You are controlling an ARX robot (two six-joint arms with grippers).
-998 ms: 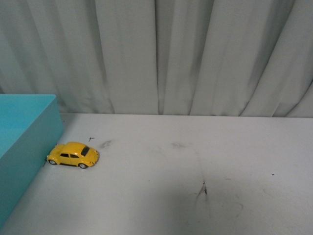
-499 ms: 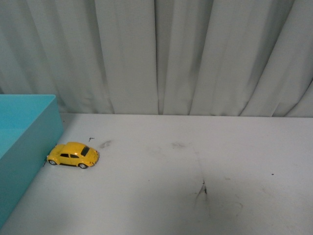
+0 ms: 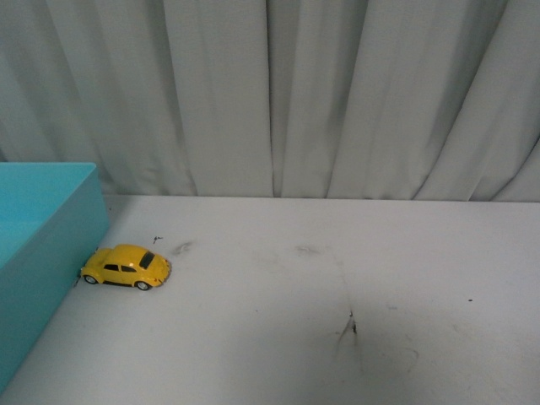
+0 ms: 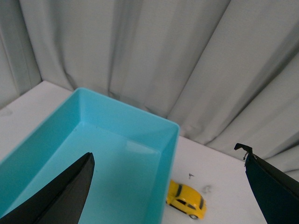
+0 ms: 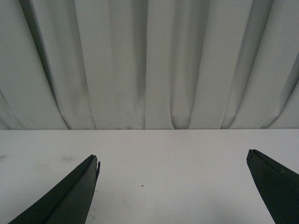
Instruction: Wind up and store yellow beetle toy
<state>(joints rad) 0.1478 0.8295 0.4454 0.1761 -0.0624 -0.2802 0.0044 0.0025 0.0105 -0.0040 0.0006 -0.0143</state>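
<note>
Hanging at the back is a pale curtain; below it the white counter lies bare but for scuffs. A blue box sits beneath the left hand, whose fingers stand wide apart, holding nothing. The right hand is just as wide and empty, with only counter ahead of it. The yellow beetle toy rests on its wheels ahead of and below the left hand, just outside the box, one end at the box's wall, its long axis running away from that wall. The left hand is nearer, so the reach looks like its job.
</note>
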